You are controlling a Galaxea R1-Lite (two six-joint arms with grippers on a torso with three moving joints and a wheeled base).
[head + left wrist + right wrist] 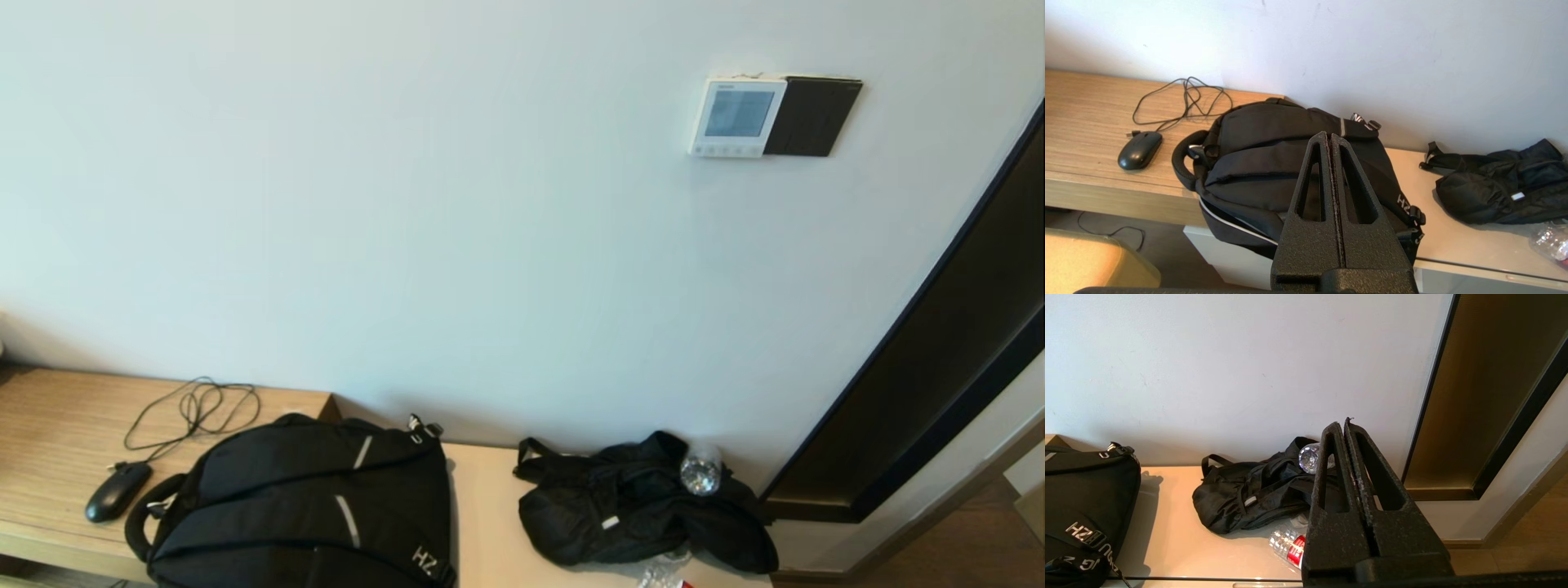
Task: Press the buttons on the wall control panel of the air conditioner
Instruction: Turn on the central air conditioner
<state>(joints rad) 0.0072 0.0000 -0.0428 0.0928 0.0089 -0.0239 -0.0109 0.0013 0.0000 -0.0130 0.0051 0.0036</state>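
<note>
The white wall control panel (738,117) with a grey screen hangs high on the wall at the right in the head view. Its row of small white buttons (726,149) runs along its lower edge. Neither gripper shows in the head view. My left gripper (1329,136) is shut and empty, low down, over the black backpack (1274,163). My right gripper (1342,425) is shut and empty, low down, over the black bag (1249,494) by the wall. The panel shows in neither wrist view.
A plain black square panel (811,116) sits right beside the white one. A dark door frame (939,343) runs along the right. Below, a backpack (310,506), a black bag (637,506), a mouse (117,490) with its cable and plastic bottles (1288,545) lie on the low counter (57,433).
</note>
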